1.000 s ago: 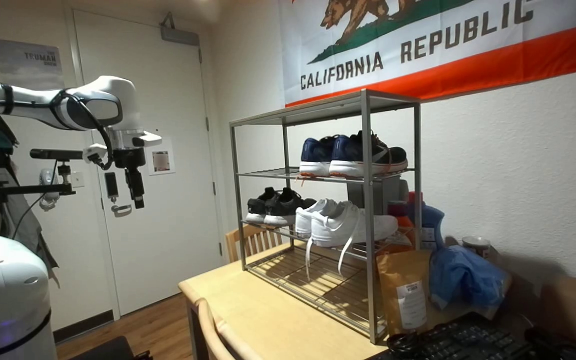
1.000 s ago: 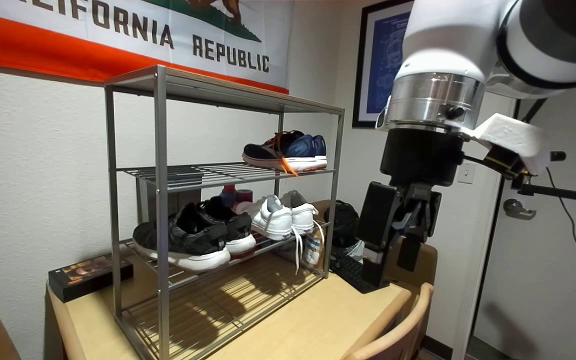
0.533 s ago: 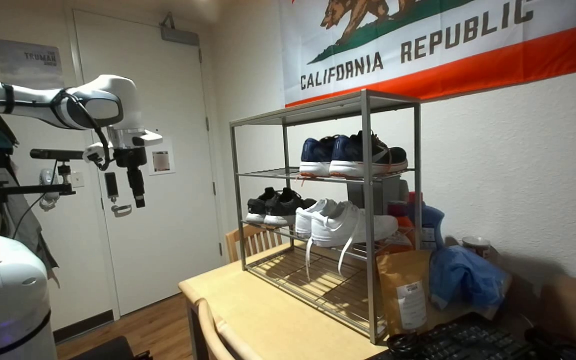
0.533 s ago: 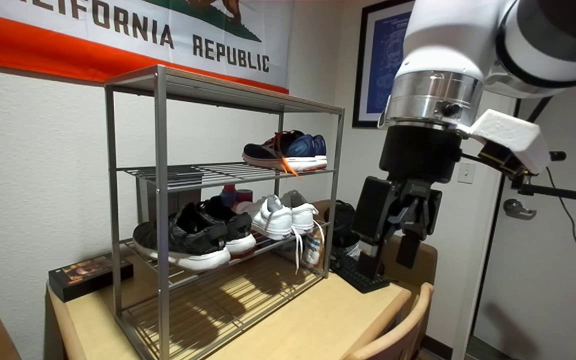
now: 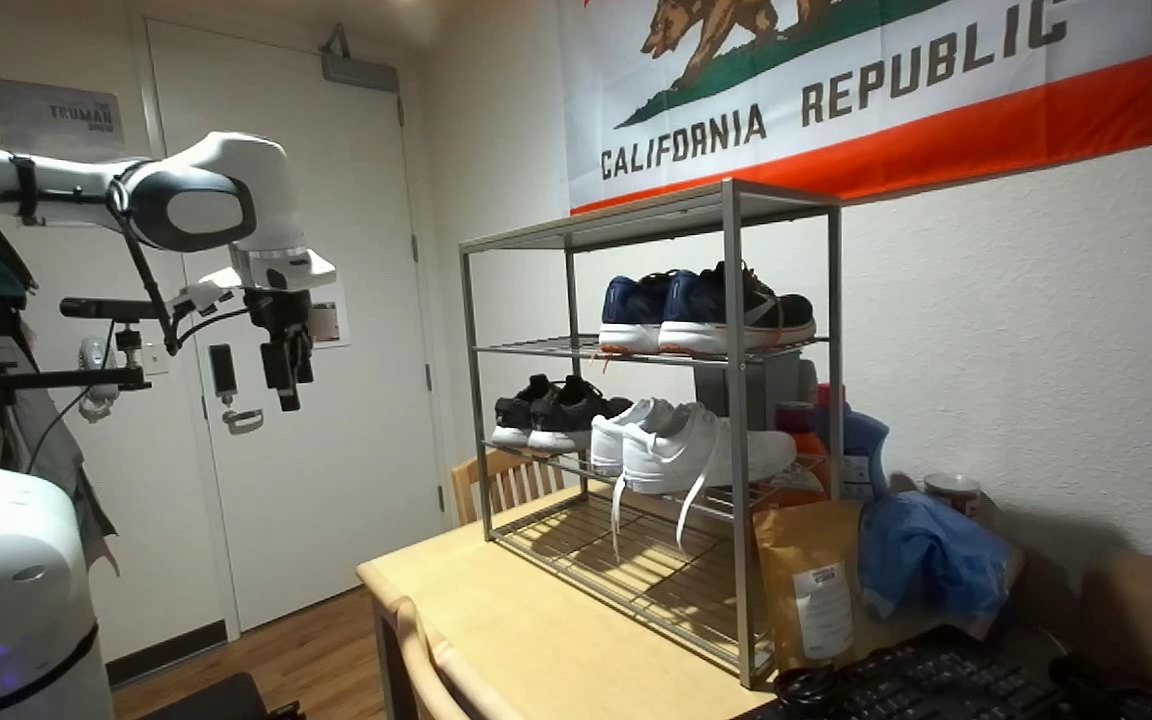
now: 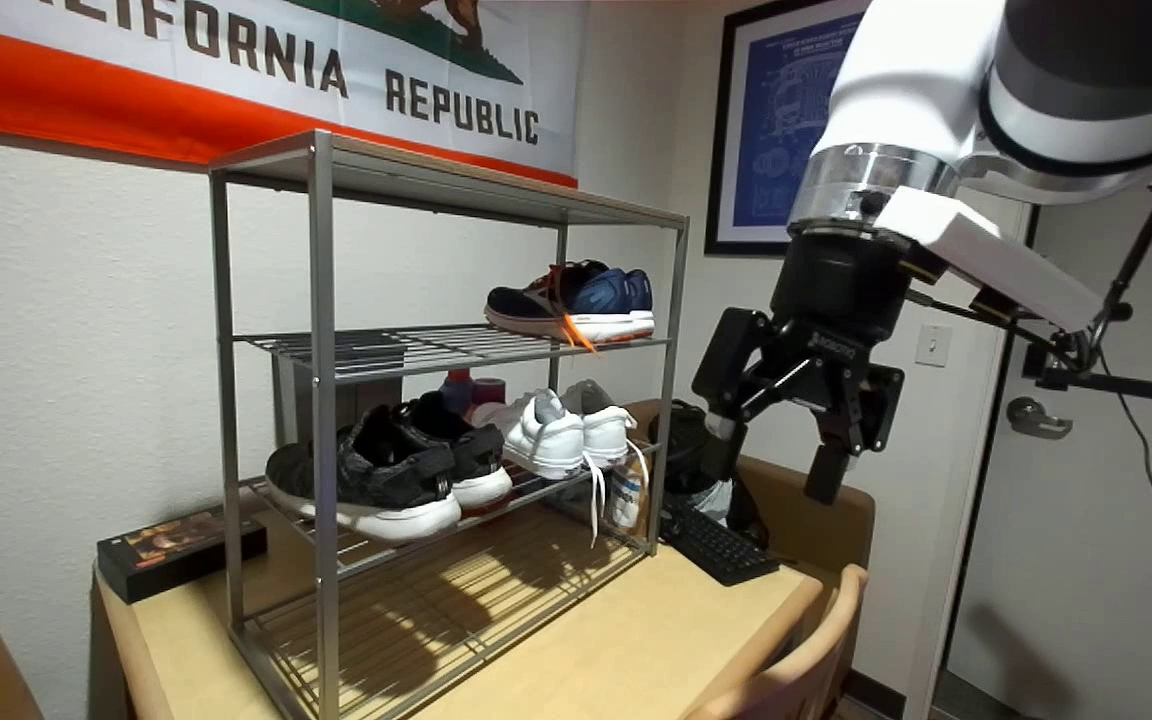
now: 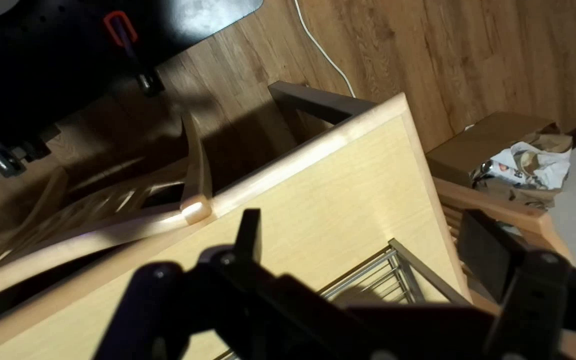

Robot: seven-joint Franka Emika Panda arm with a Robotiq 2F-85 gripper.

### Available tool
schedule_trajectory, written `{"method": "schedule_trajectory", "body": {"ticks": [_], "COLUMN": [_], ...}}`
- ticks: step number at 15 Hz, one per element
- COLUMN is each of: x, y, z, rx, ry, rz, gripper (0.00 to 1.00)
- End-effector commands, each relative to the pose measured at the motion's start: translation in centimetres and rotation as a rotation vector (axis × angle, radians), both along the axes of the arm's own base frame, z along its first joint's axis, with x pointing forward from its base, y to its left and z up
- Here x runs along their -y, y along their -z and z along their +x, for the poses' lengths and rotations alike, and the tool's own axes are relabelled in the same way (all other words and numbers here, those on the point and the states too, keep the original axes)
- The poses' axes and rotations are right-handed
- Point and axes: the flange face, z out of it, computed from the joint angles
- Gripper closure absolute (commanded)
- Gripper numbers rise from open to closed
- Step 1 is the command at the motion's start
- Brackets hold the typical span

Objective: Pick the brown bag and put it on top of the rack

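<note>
Our fingers (image 6: 826, 473) are spread wide apart with nothing between them, and they hang well apart from the brown bag (image 5: 811, 590), which stands upright just beside a corner post (image 5: 744, 580) of the rack (image 5: 656, 218), near the end of the bench (image 5: 501, 600) that carries the keyboard (image 6: 721, 545). If we swing across at this spread, we could clip that post or catch the white shoes (image 5: 676, 450) at the rack's front edge. The blue plastic bag (image 5: 926, 560) crowds the side away from the post, so we may gather it into the grip or, finding no gap, shove our target into the post. It looks soft to us; a shallow pinch at its top edge could crumple and slip. Lifting too low would drive its base into the rack's upper edge, and letting go near that edge could tip it off.
</note>
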Motion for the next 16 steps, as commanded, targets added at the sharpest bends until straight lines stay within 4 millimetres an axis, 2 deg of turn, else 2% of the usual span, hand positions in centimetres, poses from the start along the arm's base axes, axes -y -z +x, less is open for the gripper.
{"method": "schedule_trajectory", "body": {"ticks": [1, 8, 9, 10, 11, 16], "x": [4.1, 12.4, 13.5, 13.9, 13.3, 13.1], "y": [1.8, 8.6, 7.5, 7.7, 7.4, 7.4], "z": [-0.6, -2.0, -1.1, -1.3, -1.4, -1.1], "rx": [-0.026, -0.141, -0.151, -0.138, -0.117, -0.114], "ry": [0.127, 0.331, 0.356, 0.355, 0.304, 0.310], "rz": [0.062, 0.173, 0.190, 0.199, 0.175, 0.145], "gripper": [0.00, 0.00, 0.00, 0.00, 0.00, 0.00]}}
